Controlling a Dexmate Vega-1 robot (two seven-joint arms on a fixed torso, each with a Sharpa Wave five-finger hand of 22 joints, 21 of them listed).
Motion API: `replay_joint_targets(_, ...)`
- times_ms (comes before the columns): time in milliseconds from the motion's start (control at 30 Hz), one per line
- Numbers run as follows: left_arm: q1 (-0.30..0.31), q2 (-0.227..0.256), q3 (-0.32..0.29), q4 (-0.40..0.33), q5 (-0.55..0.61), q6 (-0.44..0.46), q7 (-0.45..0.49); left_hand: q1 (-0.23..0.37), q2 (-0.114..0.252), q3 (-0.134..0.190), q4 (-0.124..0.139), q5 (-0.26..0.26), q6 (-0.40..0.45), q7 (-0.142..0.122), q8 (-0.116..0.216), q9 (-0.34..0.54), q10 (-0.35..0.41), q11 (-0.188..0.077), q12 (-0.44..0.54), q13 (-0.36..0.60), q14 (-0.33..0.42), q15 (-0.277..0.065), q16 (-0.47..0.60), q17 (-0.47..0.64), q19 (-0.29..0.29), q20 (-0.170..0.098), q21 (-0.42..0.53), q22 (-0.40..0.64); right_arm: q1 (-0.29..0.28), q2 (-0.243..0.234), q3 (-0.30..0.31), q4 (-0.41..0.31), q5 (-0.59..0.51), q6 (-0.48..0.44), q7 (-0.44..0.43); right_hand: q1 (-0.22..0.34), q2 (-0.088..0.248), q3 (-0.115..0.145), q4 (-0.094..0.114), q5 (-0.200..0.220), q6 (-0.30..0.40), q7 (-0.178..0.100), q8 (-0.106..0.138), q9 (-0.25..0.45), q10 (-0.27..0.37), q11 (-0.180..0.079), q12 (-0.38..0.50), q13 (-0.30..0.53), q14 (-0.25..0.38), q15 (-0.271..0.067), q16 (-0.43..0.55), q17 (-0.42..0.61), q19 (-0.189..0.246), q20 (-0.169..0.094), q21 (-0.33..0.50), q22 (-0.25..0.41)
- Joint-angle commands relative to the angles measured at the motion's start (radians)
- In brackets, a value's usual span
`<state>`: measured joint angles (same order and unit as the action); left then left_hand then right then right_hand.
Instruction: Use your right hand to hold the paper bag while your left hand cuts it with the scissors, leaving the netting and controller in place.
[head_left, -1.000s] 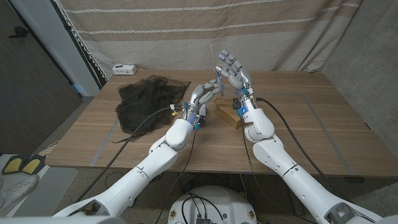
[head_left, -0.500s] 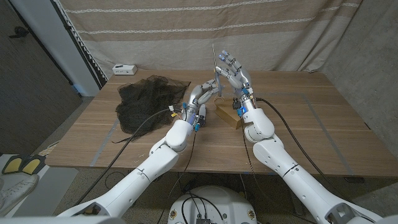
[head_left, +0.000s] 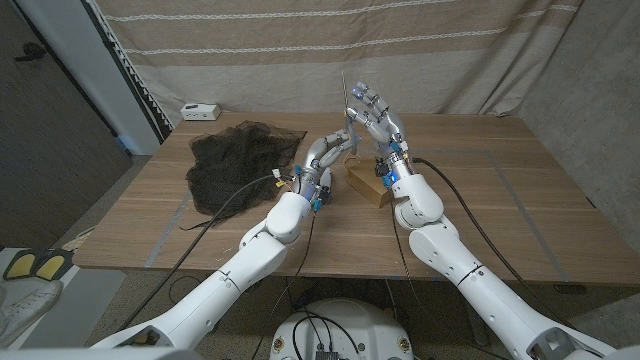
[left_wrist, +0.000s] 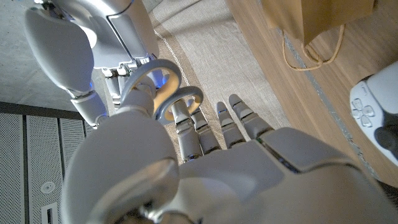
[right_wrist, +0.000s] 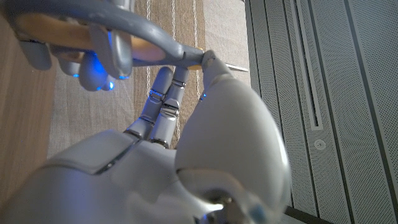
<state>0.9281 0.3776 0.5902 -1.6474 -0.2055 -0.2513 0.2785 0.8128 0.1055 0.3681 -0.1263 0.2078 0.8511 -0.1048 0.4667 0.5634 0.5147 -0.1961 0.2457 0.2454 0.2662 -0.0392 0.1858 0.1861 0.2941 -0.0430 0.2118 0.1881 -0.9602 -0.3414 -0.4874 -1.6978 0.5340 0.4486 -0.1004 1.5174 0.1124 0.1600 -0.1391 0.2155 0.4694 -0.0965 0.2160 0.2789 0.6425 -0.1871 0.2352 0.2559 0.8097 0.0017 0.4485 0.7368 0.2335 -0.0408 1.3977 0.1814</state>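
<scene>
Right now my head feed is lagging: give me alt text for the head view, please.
Both hands are raised together above the middle of the wooden table: the left hand and right hand meet at upright scissors, with the brown paper bag lying just below them. Black netting lies to the left, a white box beyond it.

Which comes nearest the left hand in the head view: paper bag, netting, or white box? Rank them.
From the left hand:
1. Paper bag, just to its right on the table.
2. Netting, to its left.
3. White box, at the far left edge, beyond the netting.
</scene>
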Motion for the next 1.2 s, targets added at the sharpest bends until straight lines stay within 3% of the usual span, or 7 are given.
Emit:
replay_joint_targets(33,-0.006,0.006,0.006,-0.005,-0.01,0.009,-0.015,-0.088,0.075,0.149,0.129,0.005,-0.006,0.003,0.035,0.04,0.049,-0.015,0.015,0.01,0.011,-0.174,0.005,0.0,-0.005,-0.114,0.007,0.0,-0.004,-0.013,0.002,-0.015,0.006,-0.018,0.002,0.005,0.01,0.001,0.006,0.008,0.002,0.005,0.0,0.002,0.001,0.007,-0.004,0.0,0.099,-0.244,0.005,0.003,0.004,-0.137,-0.002,0.001)
replay_joint_targets(433,-0.004,0.005,0.005,-0.012,-0.013,0.015,-0.008,-0.088,0.069,0.192,0.126,0.007,-0.004,0.012,0.112,0.113,0.164,-0.023,0.059,0.053,0.06,-0.174,0.014,0.0,-0.004,-0.118,0.006,-0.003,-0.001,-0.029,0.002,-0.029,0.013,-0.039,0.01,-0.02,0.005,-0.007,0.015,0.008,-0.003,0.012,-0.002,0.002,-0.003,0.017,-0.006,0.0,0.092,-0.244,0.001,0.003,0.003,-0.125,-0.012,-0.003)
replay_joint_targets(967,-0.002,0.005,0.003,-0.012,-0.043,0.015,-0.022,-0.092,0.061,0.22,0.123,0.007,0.008,0.011,0.133,0.104,0.183,-0.021,0.08,0.092,0.081,-0.176,0.005,0.001,-0.004,-0.121,0.003,-0.004,0.003,-0.042,0.002,-0.033,0.04,-0.057,0.035,-0.08,-0.001,-0.023,0.037,0.019,-0.03,0.032,-0.011,0.001,-0.027,0.042,-0.018,0.0,0.088,-0.243,-0.014,-0.013,-0.018,-0.11,-0.046,-0.008)
replay_joint_targets(1033,-0.001,0.005,0.002,-0.013,-0.044,0.015,-0.022,-0.092,0.06,0.222,0.123,0.006,0.01,0.012,0.135,0.104,0.184,-0.021,0.081,0.095,0.082,-0.176,0.004,0.001,-0.004,-0.121,0.003,-0.004,0.002,-0.043,0.002,-0.034,0.035,-0.056,0.032,-0.134,-0.006,-0.044,0.06,0.032,-0.044,0.033,-0.013,-0.001,-0.041,0.04,-0.022,0.004,0.093,-0.242,-0.014,-0.025,-0.032,-0.116,-0.076,-0.01)
replay_joint_targets(1067,0.001,0.006,0.001,-0.015,-0.044,0.015,-0.02,-0.092,0.06,0.222,0.122,0.006,0.009,0.011,0.136,0.104,0.184,-0.021,0.081,0.096,0.082,-0.175,0.004,0.001,-0.003,-0.12,0.003,-0.004,0.001,-0.047,0.002,-0.037,0.027,-0.052,0.032,-0.196,-0.017,-0.071,0.088,0.039,-0.051,0.031,-0.014,-0.002,-0.051,0.042,-0.024,0.006,0.083,-0.24,-0.012,-0.027,-0.031,-0.122,-0.088,-0.01)
replay_joint_targets(1133,0.003,0.007,0.0,-0.017,-0.045,0.016,-0.019,-0.093,0.059,0.225,0.122,0.006,0.01,0.013,0.137,0.102,0.185,-0.021,0.083,0.1,0.082,-0.175,0.003,0.001,-0.003,-0.12,0.003,-0.004,0.001,-0.049,0.003,-0.038,0.03,-0.054,0.034,-0.253,-0.039,-0.104,0.106,0.058,-0.063,0.031,-0.014,-0.004,-0.066,0.037,-0.026,0.011,0.067,-0.236,-0.004,-0.024,-0.025,-0.129,-0.108,-0.01)
replay_joint_targets(1200,0.005,0.008,0.0,-0.019,-0.045,0.019,-0.017,-0.095,0.058,0.228,0.121,0.005,0.012,0.012,0.138,0.098,0.186,-0.021,0.085,0.105,0.084,-0.175,0.002,0.001,-0.003,-0.12,0.003,-0.004,0.001,-0.051,0.002,-0.039,0.031,-0.057,0.036,-0.286,-0.041,-0.119,0.117,0.08,-0.083,0.028,-0.018,-0.004,-0.078,0.031,-0.027,0.016,0.013,-0.237,-0.022,-0.033,-0.016,-0.135,-0.123,-0.01)
